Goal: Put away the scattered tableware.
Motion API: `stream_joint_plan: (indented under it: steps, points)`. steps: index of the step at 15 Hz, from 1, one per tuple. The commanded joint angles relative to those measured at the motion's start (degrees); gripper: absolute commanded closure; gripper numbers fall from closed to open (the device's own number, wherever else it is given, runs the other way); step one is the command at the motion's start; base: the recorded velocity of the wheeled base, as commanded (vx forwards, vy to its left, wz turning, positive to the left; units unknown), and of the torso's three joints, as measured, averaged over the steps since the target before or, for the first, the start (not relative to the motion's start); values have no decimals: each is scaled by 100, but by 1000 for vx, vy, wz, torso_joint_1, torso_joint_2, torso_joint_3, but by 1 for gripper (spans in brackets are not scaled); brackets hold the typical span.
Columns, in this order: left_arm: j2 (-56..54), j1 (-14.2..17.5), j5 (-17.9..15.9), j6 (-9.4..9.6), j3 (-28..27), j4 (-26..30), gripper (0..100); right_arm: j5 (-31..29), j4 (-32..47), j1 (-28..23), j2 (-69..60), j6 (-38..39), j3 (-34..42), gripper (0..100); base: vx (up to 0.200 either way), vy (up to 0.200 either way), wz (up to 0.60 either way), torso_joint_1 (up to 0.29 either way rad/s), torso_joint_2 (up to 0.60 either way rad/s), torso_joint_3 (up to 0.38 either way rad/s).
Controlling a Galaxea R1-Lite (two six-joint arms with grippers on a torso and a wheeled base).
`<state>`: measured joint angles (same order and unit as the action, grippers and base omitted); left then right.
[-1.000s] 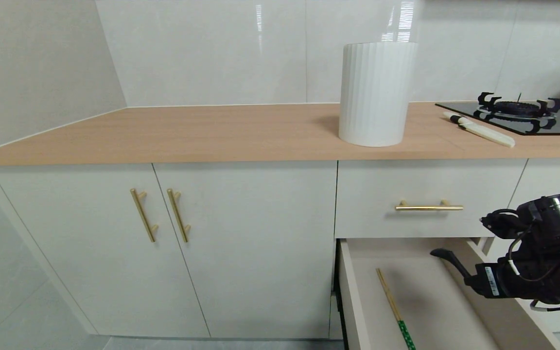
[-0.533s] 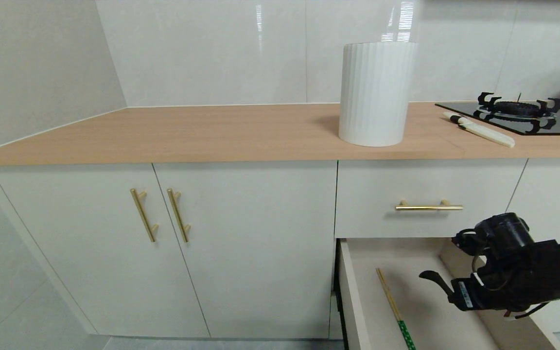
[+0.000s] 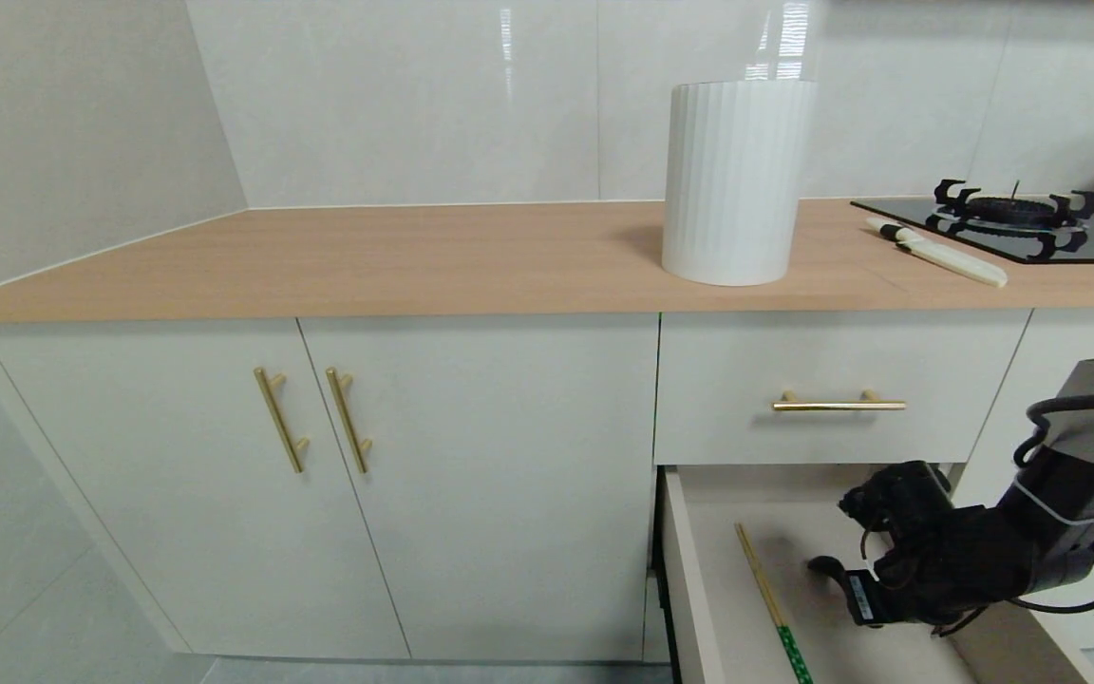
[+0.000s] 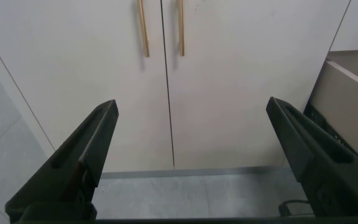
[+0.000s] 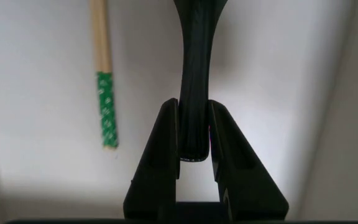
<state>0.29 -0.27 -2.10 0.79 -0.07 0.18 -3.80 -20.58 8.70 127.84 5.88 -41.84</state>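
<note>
My right gripper (image 3: 853,587) is shut on a black utensil (image 3: 826,567), whose curved end hangs low inside the open drawer (image 3: 685,579). In the right wrist view the two fingers (image 5: 166,134) pinch the black handle (image 5: 194,62) above the pale drawer floor. A pair of wooden chopsticks with green ends (image 3: 767,597) lies lengthwise in the drawer (image 5: 102,68), a little to the left of the utensil. A cream-handled knife (image 3: 936,253) lies on the wooden counter near the hob. My left gripper (image 4: 194,168) is open and holds nothing, low in front of the cabinet doors.
A tall white ribbed canister (image 3: 735,180) stands on the counter (image 3: 367,261). The black gas hob (image 3: 1012,223) is at the far right. Above the open drawer is a closed drawer with a gold handle (image 3: 839,406). Two cabinet doors with gold handles (image 3: 314,432) are on the left.
My right gripper has moved down and to the left, carrying the black utensil from above the drawer's right side into the drawer. The chopsticks have stayed put.
</note>
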Motion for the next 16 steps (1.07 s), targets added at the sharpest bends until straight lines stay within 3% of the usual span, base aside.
stream_joint_plan:
  steps: [1, 8, 9, 16]
  points:
    - [6, 0, -1, 9, -1, -1, 0, -182, -16, 8, 364, 1, -167, 100, 0, 0, 0, 0, 0, 0]
    - [6, 0, -1, 0, -1, -1, 0, -235, -254, 0, 487, 1, -202, 100, 0, 0, 0, 0, 0, 0]
    - [6, 0, -1, 0, -1, -1, 0, -235, -254, 0, 487, 1, -202, 0, 0, 0, 0, 0, 0, 0]
    - [6, 0, -1, 9, -1, -1, 0, -235, -254, 0, 320, 63, -167, 0, 0, 0, 0, 0, 0, 0]
